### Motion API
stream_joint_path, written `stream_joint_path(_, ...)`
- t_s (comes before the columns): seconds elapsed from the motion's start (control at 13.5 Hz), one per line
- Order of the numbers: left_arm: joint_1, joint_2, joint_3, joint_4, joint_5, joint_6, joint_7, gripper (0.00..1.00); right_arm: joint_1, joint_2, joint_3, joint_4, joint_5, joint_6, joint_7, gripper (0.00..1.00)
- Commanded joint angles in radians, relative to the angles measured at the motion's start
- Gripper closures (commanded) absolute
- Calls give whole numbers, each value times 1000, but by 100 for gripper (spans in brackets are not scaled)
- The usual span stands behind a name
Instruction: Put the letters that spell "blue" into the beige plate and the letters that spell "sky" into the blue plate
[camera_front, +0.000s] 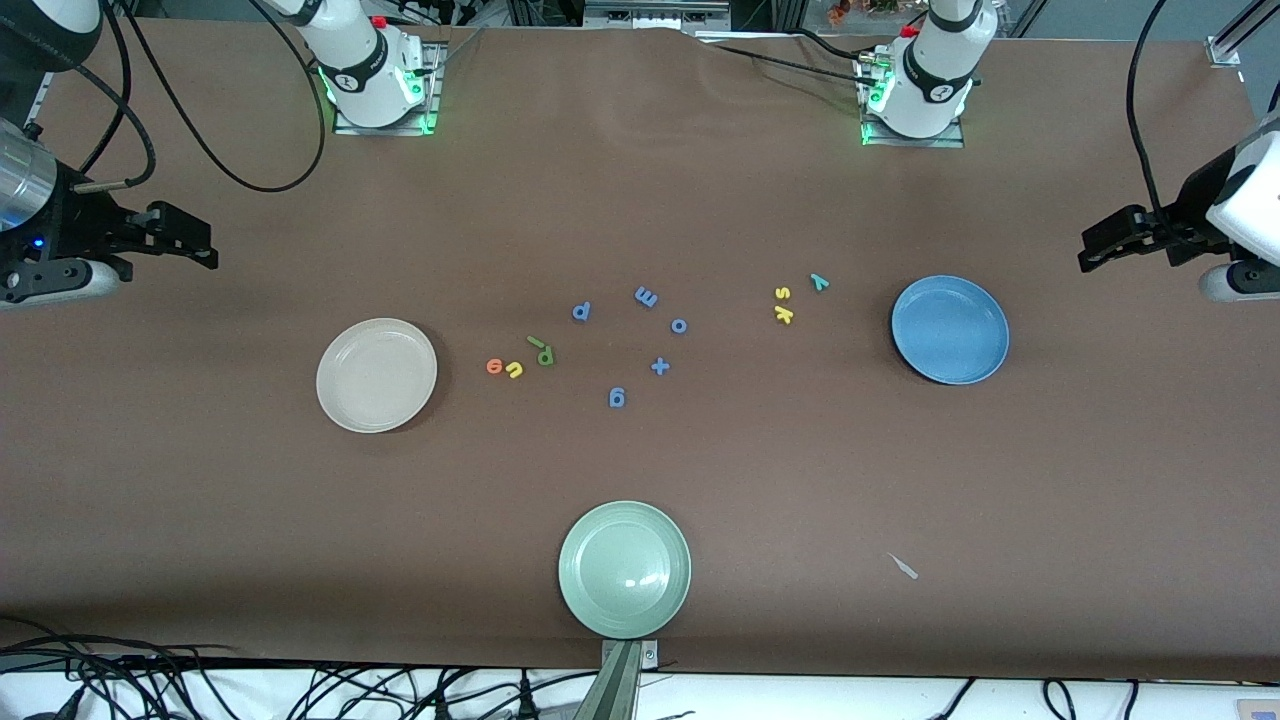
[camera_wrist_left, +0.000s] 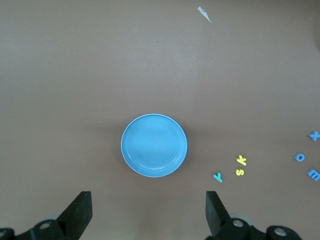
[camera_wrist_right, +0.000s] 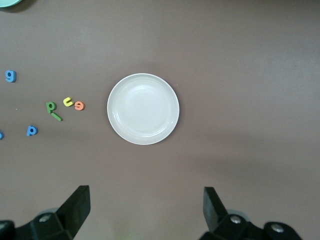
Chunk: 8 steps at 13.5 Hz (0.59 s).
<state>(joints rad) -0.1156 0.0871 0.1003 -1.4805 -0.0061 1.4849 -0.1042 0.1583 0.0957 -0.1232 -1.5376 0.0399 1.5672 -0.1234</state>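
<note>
The beige plate (camera_front: 376, 374) (camera_wrist_right: 143, 108) lies toward the right arm's end, bare. Beside it sit the orange e (camera_front: 494, 366) (camera_wrist_right: 79, 105), yellow u (camera_front: 514, 370) (camera_wrist_right: 68, 101), dark-green p (camera_front: 546, 355) (camera_wrist_right: 50, 106) and thin light-green l (camera_front: 535, 342) (camera_wrist_right: 56, 117). The blue plate (camera_front: 949, 329) (camera_wrist_left: 154, 145) lies toward the left arm's end, also bare. Near it are the yellow s (camera_front: 782, 294) (camera_wrist_left: 240, 172), yellow k (camera_front: 784, 314) (camera_wrist_left: 242, 160) and teal y (camera_front: 819, 282) (camera_wrist_left: 218, 177). My left gripper (camera_front: 1090, 252) (camera_wrist_left: 149, 212) and right gripper (camera_front: 205, 248) (camera_wrist_right: 145, 210) hang open and hold nothing, high over the table's two ends.
Several all-blue letters (camera_front: 646, 297) lie scattered mid-table between the two groups. A pale green plate (camera_front: 624, 568) sits near the table's front edge. A small pale scrap (camera_front: 903, 566) lies on the brown cloth, nearer the camera than the blue plate.
</note>
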Motion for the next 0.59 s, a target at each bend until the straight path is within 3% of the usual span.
stream_joint_path(0.0,14,10,2,31,-14,-12,84,0,-5,-13,8,8,20,-36,-2,0)
stream_joint_path(0.52,17,31,1,11,-28,9,67,0,-6,-7,0,8,18,-44,-21,0)
